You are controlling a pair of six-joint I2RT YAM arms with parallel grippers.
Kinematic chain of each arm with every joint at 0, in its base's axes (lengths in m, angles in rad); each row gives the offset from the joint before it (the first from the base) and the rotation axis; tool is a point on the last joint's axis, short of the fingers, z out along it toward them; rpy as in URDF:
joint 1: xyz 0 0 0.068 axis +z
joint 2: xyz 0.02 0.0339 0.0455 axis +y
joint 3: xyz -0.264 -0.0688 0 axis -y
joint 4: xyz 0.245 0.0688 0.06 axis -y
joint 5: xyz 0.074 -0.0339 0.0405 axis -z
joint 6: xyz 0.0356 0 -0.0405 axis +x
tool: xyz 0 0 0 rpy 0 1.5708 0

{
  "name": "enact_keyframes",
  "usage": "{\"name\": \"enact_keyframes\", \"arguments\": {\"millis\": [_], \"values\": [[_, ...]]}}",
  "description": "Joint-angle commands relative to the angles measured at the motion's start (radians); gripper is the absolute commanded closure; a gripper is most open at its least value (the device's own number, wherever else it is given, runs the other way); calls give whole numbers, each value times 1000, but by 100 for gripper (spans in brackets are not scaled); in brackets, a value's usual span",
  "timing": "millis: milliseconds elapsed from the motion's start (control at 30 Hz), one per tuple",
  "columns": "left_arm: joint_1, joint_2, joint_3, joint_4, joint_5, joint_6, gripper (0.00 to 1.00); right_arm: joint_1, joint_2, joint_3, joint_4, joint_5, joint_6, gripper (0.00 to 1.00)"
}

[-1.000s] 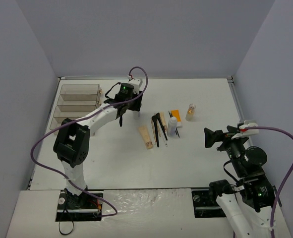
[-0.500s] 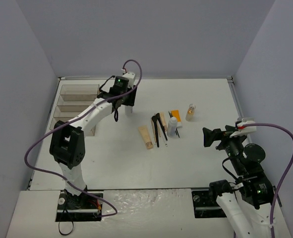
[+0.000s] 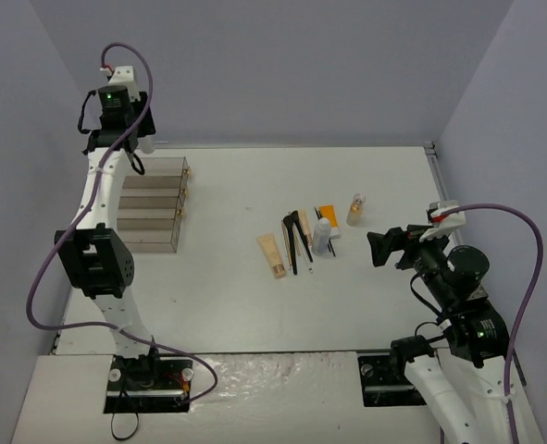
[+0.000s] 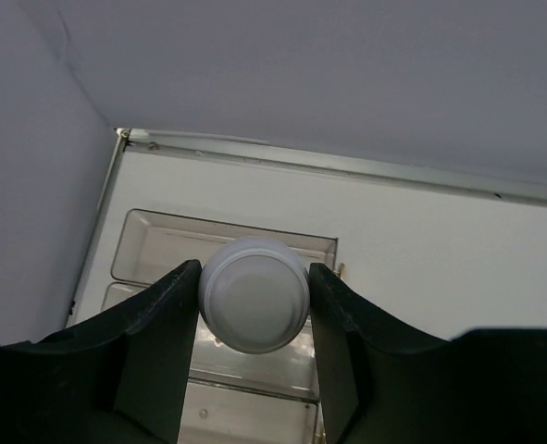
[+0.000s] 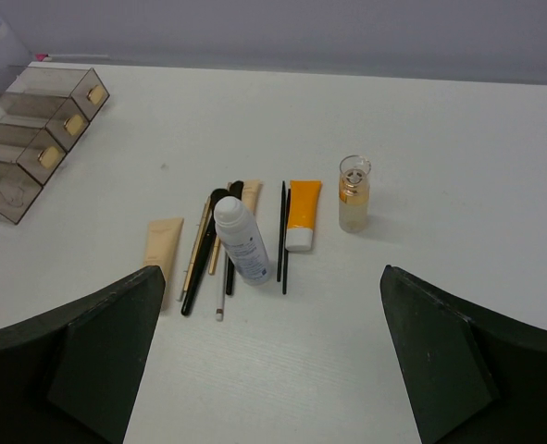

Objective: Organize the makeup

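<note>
**1. Left pincer**: raised high at the far left of the tabletop. It is clenched on a white-grey bottle, one finger against each side. The bottle is seen end-on as a round disc; I cannot tell whether that end is the cap or the base.

**2. Clear drawer box**: below my left pincer, against the left wall. It is stepped in tiers, and the open top tray shows just behind the held bottle. There are small gold knobs on the drawer fronts.

**3. Right pincer**: released, fingers spread wide with nothing between them. It hangs above the tabletop and faces the loose makeup.

**4. Second white-grey bottle**: straight ahead of my right pincer, standing upright among the brushes.

**5. Slim black brushes**: lying lengthwise on both sides of that bottle, touching or nearly touching it.

**6. Thin sticks**: just left of the standing bottle, alongside the brushes.

**7. Beige tube**: ahead and to the left of my right pincer, at the left end of the row, lying flat.

**8. Orange tube**: ahead and slightly to the right, white cap toward my right pincer, beside a black brush.

**9. Gold-capped glass vial**: farthest right of the group, upright, standing apart from the orange tube.
</note>
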Motion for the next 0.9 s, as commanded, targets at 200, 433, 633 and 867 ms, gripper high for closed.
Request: {"name": "enact_keyframes", "arguments": {"millis": [200,433,633,867], "values": [[154,199,263,103,89,-22,100,9,26,0,79,-56,-3,0],[188,257,265,112,92,-14,100,9,53,-5,83,-64,-2,0],[206,278,212,171,126,-20,100,9,41,-20,91,-58,-5,0],[216,303,169,215,129,-16,100,9,32,-34,99,-57,1,0]]}}
